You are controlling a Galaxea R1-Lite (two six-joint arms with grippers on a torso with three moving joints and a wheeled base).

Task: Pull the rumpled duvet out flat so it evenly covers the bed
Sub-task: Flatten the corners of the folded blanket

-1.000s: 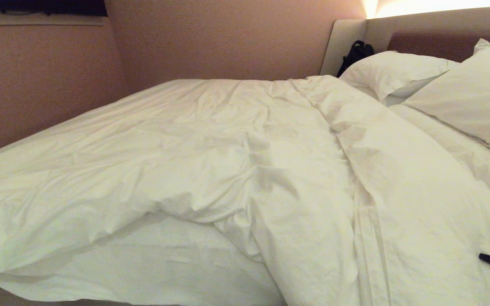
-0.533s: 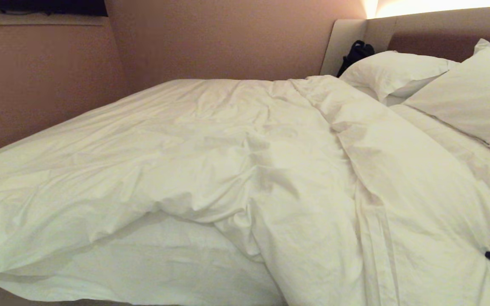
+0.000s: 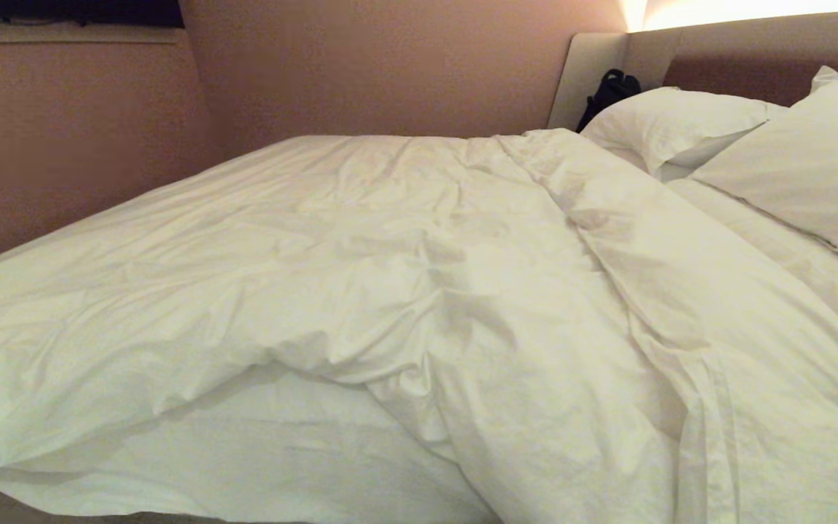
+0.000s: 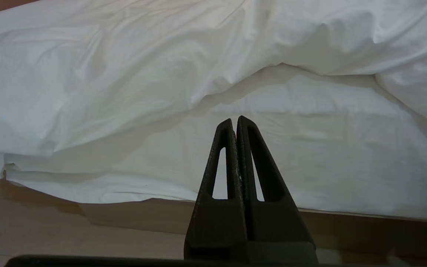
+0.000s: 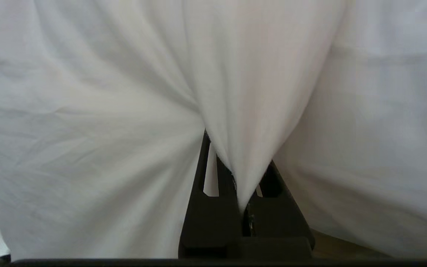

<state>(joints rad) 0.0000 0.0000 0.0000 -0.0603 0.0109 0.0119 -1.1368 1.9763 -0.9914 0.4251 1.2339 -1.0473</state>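
Right wrist view: right pincer (image 5: 235, 174) clamps the duvet (image 5: 124, 92).

The left gripper (image 4: 237, 119) is matte black, with a slightly grainy surface. Its two fingers (image 4: 224, 155) are long tapering wedges, each pierced by a narrow slot, and widen into a blocky base. A dark edge of the mount runs below. The right gripper (image 5: 235, 178) has the same black, slotted fingers (image 5: 201, 174) and broad base.

head high, wrists near duvet (image 3: 404, 291)
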